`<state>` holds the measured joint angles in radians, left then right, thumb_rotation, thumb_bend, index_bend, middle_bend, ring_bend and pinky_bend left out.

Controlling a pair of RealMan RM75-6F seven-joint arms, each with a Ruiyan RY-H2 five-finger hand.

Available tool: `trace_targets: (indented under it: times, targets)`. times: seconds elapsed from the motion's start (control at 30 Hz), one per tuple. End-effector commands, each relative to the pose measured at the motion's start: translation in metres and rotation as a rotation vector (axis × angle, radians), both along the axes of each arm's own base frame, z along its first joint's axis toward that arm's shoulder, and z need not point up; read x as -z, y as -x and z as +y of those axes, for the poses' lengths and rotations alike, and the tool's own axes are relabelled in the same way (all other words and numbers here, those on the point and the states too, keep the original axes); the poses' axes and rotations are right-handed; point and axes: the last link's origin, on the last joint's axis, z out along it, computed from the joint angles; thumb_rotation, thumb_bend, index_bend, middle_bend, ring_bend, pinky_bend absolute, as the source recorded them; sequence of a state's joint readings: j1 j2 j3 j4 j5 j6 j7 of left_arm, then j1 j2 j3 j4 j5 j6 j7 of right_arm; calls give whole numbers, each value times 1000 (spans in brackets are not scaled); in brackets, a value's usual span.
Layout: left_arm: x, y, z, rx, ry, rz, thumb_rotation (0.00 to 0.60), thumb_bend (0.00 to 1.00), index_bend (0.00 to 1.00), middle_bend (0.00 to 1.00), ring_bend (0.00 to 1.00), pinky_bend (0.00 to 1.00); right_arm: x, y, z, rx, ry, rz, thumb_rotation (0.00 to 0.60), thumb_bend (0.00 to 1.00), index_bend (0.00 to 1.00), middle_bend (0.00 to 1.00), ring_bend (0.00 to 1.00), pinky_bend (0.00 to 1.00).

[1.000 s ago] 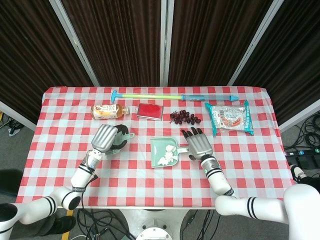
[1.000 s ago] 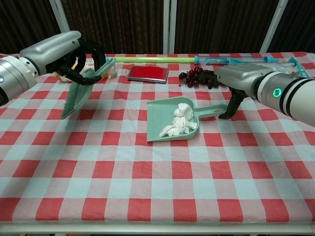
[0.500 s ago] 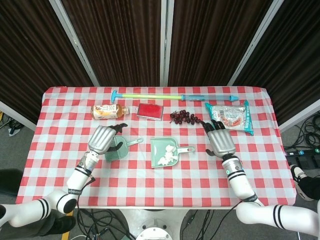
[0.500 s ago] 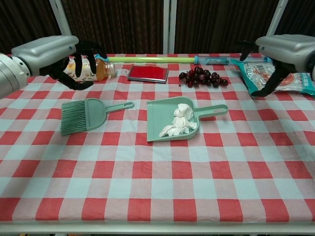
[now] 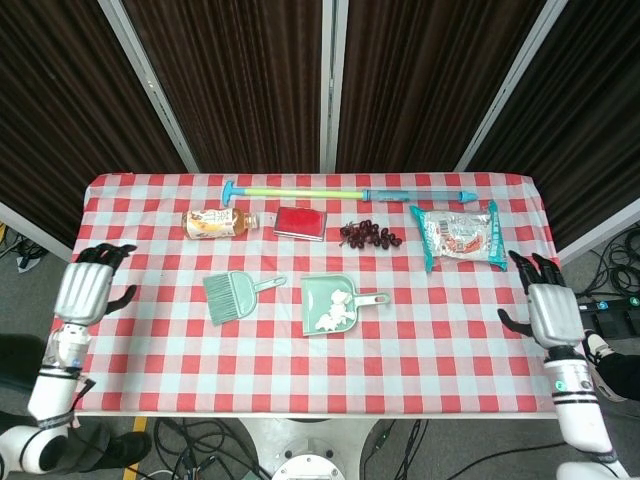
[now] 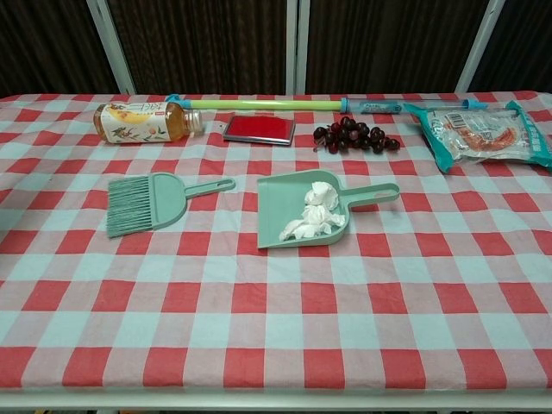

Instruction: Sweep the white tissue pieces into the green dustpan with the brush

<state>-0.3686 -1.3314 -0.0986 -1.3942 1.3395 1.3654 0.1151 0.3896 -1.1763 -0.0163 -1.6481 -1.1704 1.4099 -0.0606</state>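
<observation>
The green dustpan (image 5: 335, 302) (image 6: 297, 211) lies flat mid-table with the white tissue pieces (image 5: 332, 309) (image 6: 316, 212) piled inside it. To its left the green brush (image 5: 232, 294) (image 6: 148, 200) lies flat on the cloth, bristles pointing left. My left hand (image 5: 88, 290) hangs off the table's left edge, open and holding nothing. Off the right edge, my right hand (image 5: 547, 308) is likewise open with spread fingers. Neither hand shows in the chest view.
Along the back lie a tea bottle (image 5: 216, 222) (image 6: 142, 121), a red case (image 5: 300, 221) (image 6: 259, 128), dark cherries (image 5: 369, 235) (image 6: 355, 135), a snack packet (image 5: 459, 235) (image 6: 479, 132) and a long green-blue rod (image 5: 345, 192) (image 6: 285, 103). The checked tablecloth (image 6: 276, 328) covers the table.
The left hand set the brush down on the cloth and the right let go of the dustpan handle. Both hands then drew back off the table's sides.
</observation>
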Motion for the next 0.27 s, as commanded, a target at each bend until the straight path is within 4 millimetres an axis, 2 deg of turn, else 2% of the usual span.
trace_targets:
  times: [0.03, 0.27]
  targets:
    - [-17, 21, -33, -52, -46, 55, 600, 237, 247, 310, 223, 267, -24, 22, 34, 1, 47, -8, 600, 157, 0, 97, 0, 0]
    - [-29, 29, -81, -121, -55, -1, 600, 228, 247, 310, 223, 265, -33, 30, 67, -21, 79, -33, 600, 157, 0, 99, 0, 0]
